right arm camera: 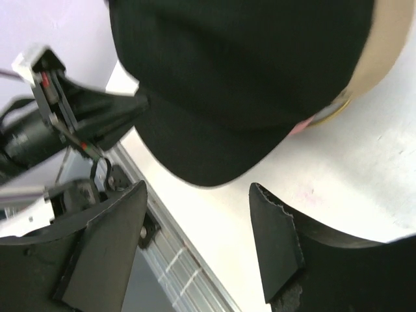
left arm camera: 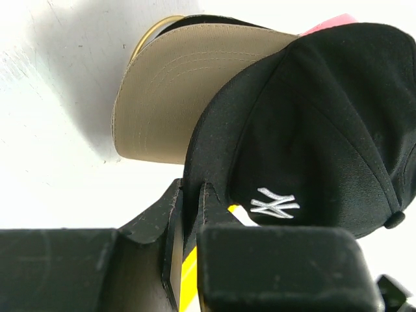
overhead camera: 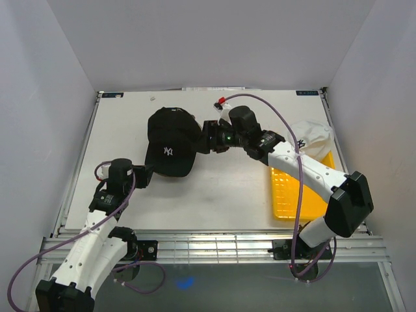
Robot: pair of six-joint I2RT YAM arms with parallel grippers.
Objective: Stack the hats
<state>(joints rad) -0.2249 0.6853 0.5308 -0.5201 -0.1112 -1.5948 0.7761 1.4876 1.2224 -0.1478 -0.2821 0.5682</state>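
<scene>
Locate the black cap (overhead camera: 170, 140) on the tabletop (overhead camera: 221, 195) left of centre, lying over the tan cap (left arm camera: 169, 104) with a strip of the pink cap (left arm camera: 328, 25) showing at its edge. Note the left tool (left arm camera: 190, 195) clenched on the black cap's brim edge and the right tool (right arm camera: 198, 195) released, fingers spread just beside the cap's opposite side. Find the white cap (overhead camera: 312, 138) well apart at the right, resting on the far end of the yellow tray (overhead camera: 283, 195).

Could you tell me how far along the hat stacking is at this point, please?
Done: the black cap sits over the tan cap and pink cap. In hand: the left gripper pinches its brim; the right gripper is open beside it. Left: the white cap, lying apart at the yellow tray's far end.
</scene>
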